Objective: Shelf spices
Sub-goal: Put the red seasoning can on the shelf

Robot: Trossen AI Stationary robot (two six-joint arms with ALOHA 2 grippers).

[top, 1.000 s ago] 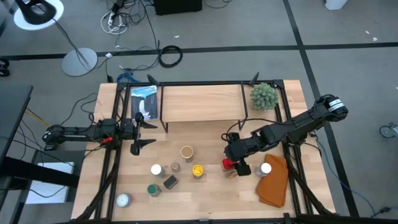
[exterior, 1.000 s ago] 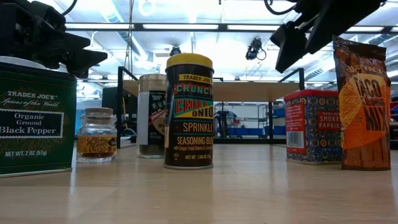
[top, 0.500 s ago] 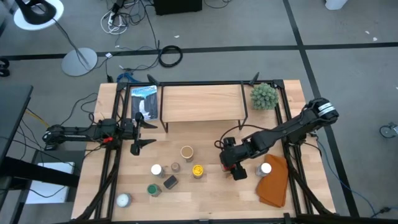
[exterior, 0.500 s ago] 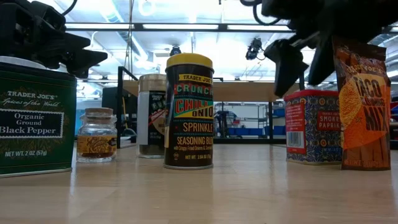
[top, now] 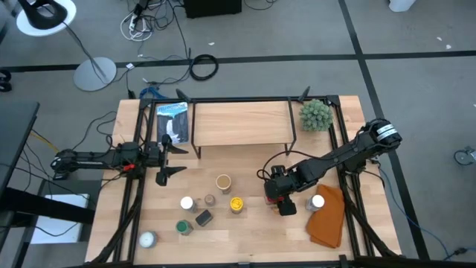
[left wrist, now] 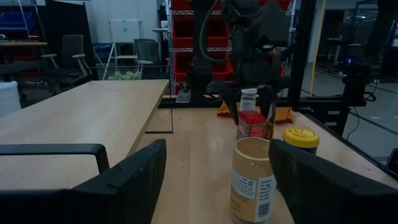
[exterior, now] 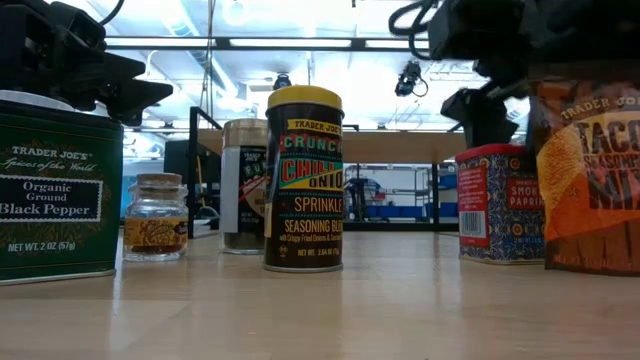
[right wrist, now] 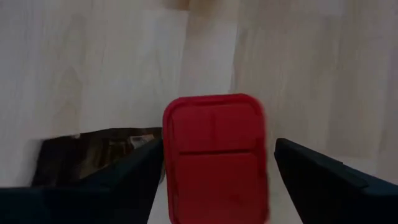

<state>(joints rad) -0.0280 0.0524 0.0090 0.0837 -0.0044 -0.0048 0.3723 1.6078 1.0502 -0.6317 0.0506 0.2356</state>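
Right gripper (top: pixel 277 195) hangs wide open right over the red paprika tin (right wrist: pixel 216 155), left gripper (top: pixel 169 155) parked open by the shelf (top: pixel 240 123).

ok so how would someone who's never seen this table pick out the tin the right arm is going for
Start at the low wooden shelf at the table's far edge, then come toward the near edge, right of centre, where the right gripper hangs with fingers open. Directly beneath it stands a small rectangular tin with a flat red lid. The brown taco seasoning packet beside it is a flat pouch.
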